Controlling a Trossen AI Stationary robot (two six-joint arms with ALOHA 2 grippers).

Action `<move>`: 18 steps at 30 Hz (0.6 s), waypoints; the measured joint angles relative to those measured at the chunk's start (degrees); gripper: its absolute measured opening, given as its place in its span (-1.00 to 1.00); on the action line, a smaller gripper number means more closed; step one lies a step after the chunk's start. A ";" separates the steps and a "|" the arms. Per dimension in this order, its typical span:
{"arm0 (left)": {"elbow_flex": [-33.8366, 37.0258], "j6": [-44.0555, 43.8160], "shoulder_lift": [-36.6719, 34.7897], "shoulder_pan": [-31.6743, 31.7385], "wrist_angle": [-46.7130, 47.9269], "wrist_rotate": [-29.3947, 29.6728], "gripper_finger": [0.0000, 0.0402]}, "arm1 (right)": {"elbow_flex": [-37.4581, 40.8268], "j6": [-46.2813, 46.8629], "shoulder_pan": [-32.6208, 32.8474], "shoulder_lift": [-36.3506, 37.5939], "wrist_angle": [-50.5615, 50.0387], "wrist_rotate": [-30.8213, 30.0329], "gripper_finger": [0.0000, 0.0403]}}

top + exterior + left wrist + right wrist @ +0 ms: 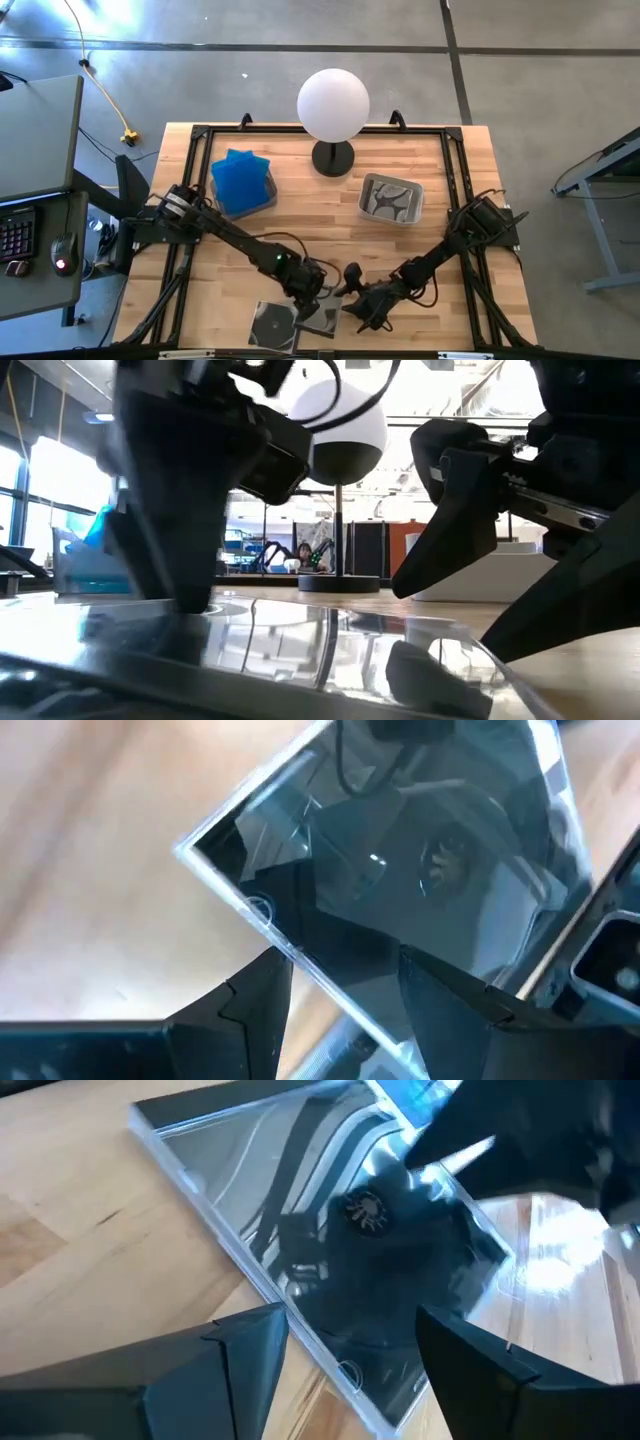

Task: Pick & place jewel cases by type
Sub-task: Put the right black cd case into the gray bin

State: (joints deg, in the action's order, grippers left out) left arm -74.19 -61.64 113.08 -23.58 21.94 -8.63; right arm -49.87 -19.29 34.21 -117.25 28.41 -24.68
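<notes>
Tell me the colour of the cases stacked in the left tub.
Bright blue cases, clearest in the high view.

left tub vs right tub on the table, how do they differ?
The left tub holds a stack of bright blue cases; the right tub holds a case with black-and-white swirls. The left tub's load rises above its rim; the right tub's lies low inside. The left tub sits nearer the left arm's base, the right tub beside the lamp. Both are grey, rounded tubs.

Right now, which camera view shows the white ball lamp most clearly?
The high view: the white ball lamp stands whole at the table's far edge, its round black base visible between the blue-case tub and the grey tub. The low view shows it partly hidden behind an arm. Neither wrist view shows it.
</notes>
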 joint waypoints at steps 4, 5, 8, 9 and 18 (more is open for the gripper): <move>0.00 0.05 0.00 1.56 -0.53 -0.40 -0.12 | -0.02 0.00 0.15 0.01 -0.24 -0.43 0.07; 0.00 -0.04 0.00 1.82 -0.73 -0.66 -0.12 | -0.07 0.17 0.29 0.02 -0.56 -1.07 0.07; 0.00 -0.09 0.00 2.69 -1.17 -1.88 -0.12 | -0.11 0.44 1.00 0.09 -2.20 -4.31 0.07; 0.00 -0.06 0.00 3.02 -1.23 -2.07 -0.12 | -0.13 0.51 1.27 0.11 -2.53 -5.79 0.07; -0.15 0.45 0.05 6.87 -8.68 -1.48 -0.12 | -0.11 2.98 3.00 0.12 -2.92 -15.18 0.07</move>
State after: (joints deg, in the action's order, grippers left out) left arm -74.34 -61.20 113.13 -16.71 13.26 -10.11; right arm -49.98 -16.31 37.21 -117.13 25.49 -39.86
